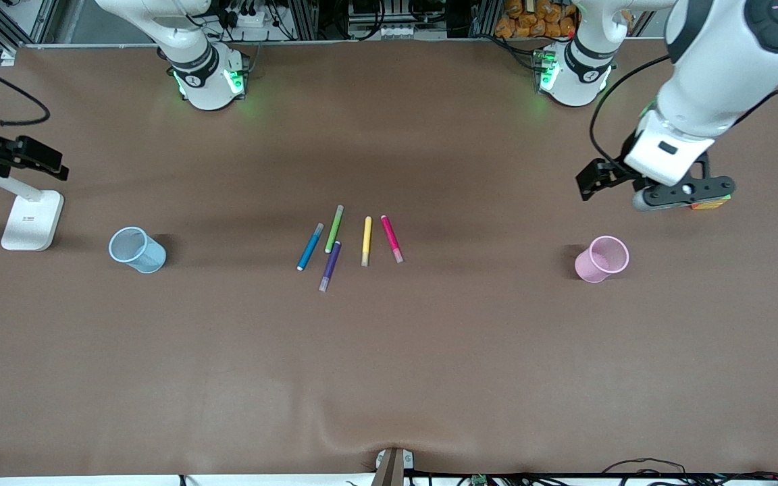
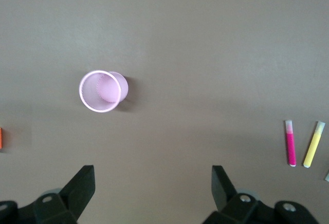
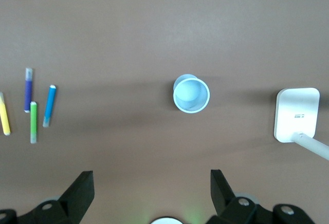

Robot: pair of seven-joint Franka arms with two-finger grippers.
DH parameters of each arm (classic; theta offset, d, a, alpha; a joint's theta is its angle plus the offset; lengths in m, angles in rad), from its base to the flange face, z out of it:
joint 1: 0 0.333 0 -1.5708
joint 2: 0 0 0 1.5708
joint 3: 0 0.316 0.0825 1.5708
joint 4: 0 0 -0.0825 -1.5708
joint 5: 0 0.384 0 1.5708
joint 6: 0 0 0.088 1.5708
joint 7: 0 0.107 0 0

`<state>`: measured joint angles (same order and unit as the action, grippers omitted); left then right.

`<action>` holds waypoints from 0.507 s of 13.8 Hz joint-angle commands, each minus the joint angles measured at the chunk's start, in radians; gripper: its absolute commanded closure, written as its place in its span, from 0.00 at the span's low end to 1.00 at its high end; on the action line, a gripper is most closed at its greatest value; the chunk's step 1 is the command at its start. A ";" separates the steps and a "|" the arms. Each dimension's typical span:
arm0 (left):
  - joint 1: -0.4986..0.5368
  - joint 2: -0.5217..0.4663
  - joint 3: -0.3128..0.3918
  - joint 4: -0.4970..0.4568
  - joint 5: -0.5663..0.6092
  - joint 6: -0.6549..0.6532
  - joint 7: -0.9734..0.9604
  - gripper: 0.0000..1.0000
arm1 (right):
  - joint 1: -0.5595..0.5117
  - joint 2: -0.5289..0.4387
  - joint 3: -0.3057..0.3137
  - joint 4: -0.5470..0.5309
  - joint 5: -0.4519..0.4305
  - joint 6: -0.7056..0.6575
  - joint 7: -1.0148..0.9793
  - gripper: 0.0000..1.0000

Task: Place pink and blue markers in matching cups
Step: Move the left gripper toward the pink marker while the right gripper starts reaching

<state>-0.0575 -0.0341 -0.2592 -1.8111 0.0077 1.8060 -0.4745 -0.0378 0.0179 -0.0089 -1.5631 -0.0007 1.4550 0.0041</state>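
Brown table (image 1: 389,378), 5 markers mid-table, pink cup (image 1: 602,258), blue cup (image 1: 137,250), both grippers' jaws wide, empty.

five markers (image 1: 348,244), two mesh cups (image 1: 137,250), two robot arms (image 1: 689,101), one white stand (image 1: 32,219)

R end effector (image 3: 149,193): fingers wide apart, nothing btwn, up over bare tabletop (image 3: 154,29) | blue cup (image 3: 191,94): upright, empty | white stand base (image 3: 296,114): beside cup | 4 markers lying flat, well apart from cup: blue marker (image 3: 49,106), green marker (image 3: 33,122), purple marker (image 3: 28,90), yellow marker (image 3: 4,114) cut by frame edge
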 commanded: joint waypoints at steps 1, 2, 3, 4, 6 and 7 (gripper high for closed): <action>-0.001 0.035 -0.041 0.018 -0.006 0.012 -0.080 0.00 | -0.025 0.017 0.010 0.014 -0.007 -0.030 -0.026 0.00; -0.001 0.049 -0.058 0.018 -0.006 0.019 -0.120 0.00 | -0.039 0.022 0.010 0.014 -0.007 -0.047 -0.024 0.00; -0.001 0.066 -0.080 0.024 -0.006 0.026 -0.156 0.00 | -0.042 0.023 0.010 0.014 -0.007 -0.054 -0.021 0.00; -0.002 0.089 -0.097 0.033 -0.006 0.029 -0.186 0.00 | -0.043 0.025 0.010 0.014 -0.007 -0.062 -0.013 0.00; -0.004 0.138 -0.135 0.062 0.001 0.030 -0.255 0.00 | -0.062 0.036 0.010 0.014 -0.009 -0.077 -0.004 0.00; -0.005 0.167 -0.156 0.078 0.005 0.036 -0.291 0.00 | -0.068 0.039 0.010 0.014 -0.009 -0.079 -0.003 0.00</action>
<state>-0.0615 0.0680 -0.3820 -1.7931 0.0073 1.8438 -0.7021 -0.0758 0.0437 -0.0112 -1.5631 -0.0007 1.3925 -0.0025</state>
